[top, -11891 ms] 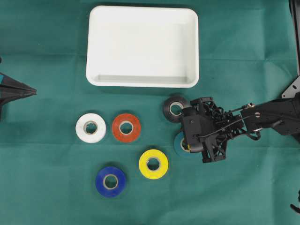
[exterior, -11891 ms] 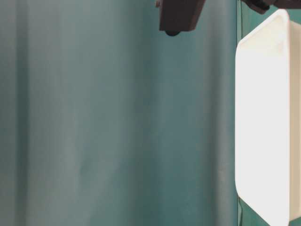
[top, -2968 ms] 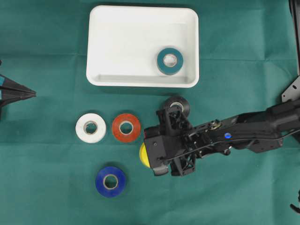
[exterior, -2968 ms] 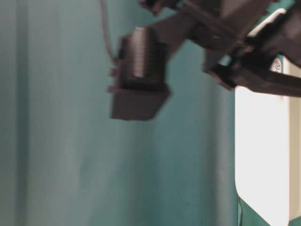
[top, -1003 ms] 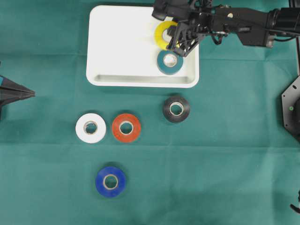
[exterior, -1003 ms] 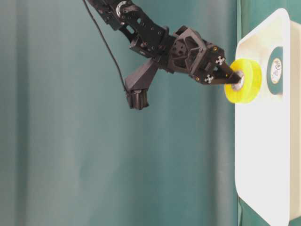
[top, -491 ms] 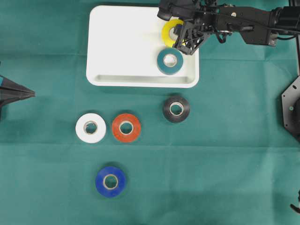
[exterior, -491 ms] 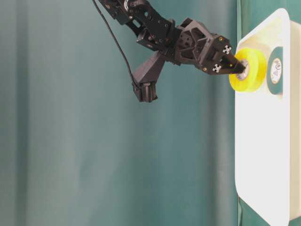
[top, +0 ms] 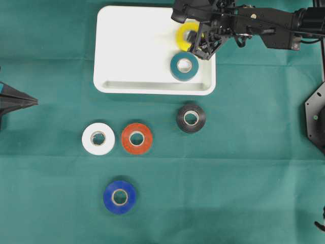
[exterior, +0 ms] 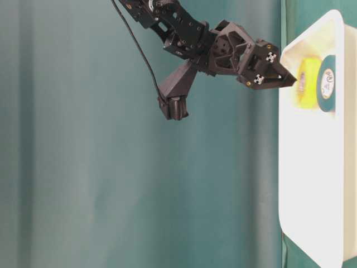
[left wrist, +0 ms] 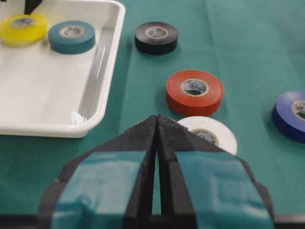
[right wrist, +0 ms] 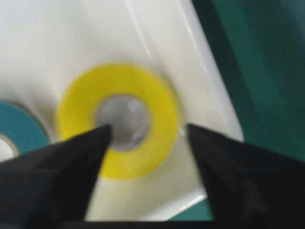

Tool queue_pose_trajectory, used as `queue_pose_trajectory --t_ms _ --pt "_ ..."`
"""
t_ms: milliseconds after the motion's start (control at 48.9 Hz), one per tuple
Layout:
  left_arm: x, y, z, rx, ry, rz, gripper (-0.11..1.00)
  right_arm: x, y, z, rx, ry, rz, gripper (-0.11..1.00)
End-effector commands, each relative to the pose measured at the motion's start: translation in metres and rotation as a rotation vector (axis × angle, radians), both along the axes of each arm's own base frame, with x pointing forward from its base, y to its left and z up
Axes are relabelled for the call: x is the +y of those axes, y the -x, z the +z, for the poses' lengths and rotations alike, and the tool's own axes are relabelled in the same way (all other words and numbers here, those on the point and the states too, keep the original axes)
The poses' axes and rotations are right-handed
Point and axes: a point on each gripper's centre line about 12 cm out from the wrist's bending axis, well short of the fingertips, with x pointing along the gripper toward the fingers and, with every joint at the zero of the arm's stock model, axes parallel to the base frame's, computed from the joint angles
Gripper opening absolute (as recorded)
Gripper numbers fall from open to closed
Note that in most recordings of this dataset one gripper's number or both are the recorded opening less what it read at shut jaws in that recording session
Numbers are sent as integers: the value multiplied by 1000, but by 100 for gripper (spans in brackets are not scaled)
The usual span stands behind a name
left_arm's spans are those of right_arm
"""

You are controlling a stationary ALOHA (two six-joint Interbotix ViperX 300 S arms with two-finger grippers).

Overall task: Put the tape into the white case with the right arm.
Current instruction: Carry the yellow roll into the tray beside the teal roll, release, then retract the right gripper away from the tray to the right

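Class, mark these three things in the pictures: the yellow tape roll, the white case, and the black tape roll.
yellow tape roll [right wrist: 157, 102], right wrist view, on its flat yellow face.
white case [top: 132, 46], overhead view, on its bare floor.
black tape roll [top: 191, 118], overhead view, on its black face beside the core.

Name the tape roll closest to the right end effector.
The yellow roll, lying in the white case between the open right end effector's fingers; the teal roll lies farther off.

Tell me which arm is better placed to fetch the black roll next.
Right: its gripper hangs open above the white case, and the black roll lies just below. The left gripper is shut at the far edge.
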Motion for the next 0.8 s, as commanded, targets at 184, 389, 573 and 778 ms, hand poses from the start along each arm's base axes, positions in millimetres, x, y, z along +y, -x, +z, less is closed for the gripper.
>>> queue_pose_trajectory --t_ms 184,389,573,778 --pt "0 -1 5 -9 1 2 0 1 2 20 -46 23 4 55" --pt "0 -1 5 -9 1 2 0 12 23 28 -55 25 5 54" --pt "0 -1 5 -9 1 2 0 27 54 37 -81 32 12 54" --pt "0 -1 4 -8 3 2 0 52 89 35 -179 37 65 54"
